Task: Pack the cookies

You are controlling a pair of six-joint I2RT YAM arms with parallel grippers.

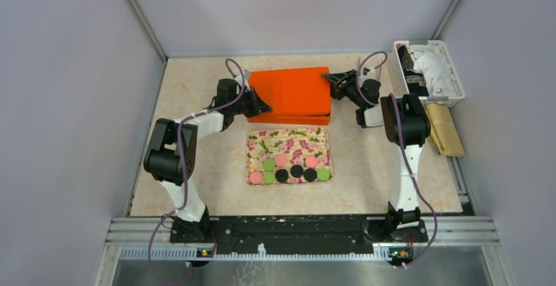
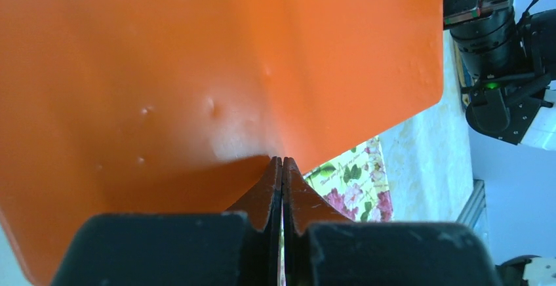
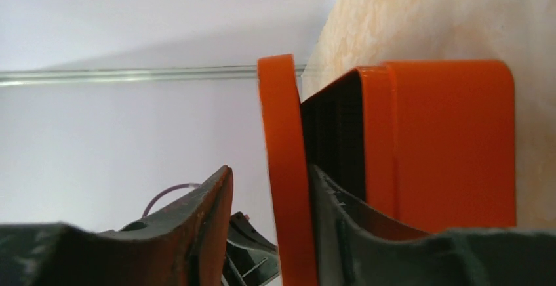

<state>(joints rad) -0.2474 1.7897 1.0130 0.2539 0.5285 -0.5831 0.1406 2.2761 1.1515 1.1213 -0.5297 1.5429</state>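
Note:
Several cookies [image 1: 292, 168], small pink, green and black discs, lie in two rows at the front of the floral tray [image 1: 288, 135]. Behind the tray stands an orange box with its lid [image 1: 290, 92] on top. My left gripper [image 1: 262, 107] is shut and empty, its tips [image 2: 282, 161] against the orange lid [image 2: 197, 69] at the lid's left front corner. My right gripper [image 1: 330, 79] is open around the lid's right edge [image 3: 285, 168]. One finger [image 3: 328, 194] sits in the gap between lid and box base [image 3: 452, 142]; the other finger [image 3: 216, 201] stands clear of the lid.
A white basket [image 1: 429, 69] with cloths and dark items stands at the back right, with a brown packet [image 1: 444, 128] in front of it. Grey walls close in the table on three sides. A corner of the floral tray [image 2: 354, 181] shows under the lid.

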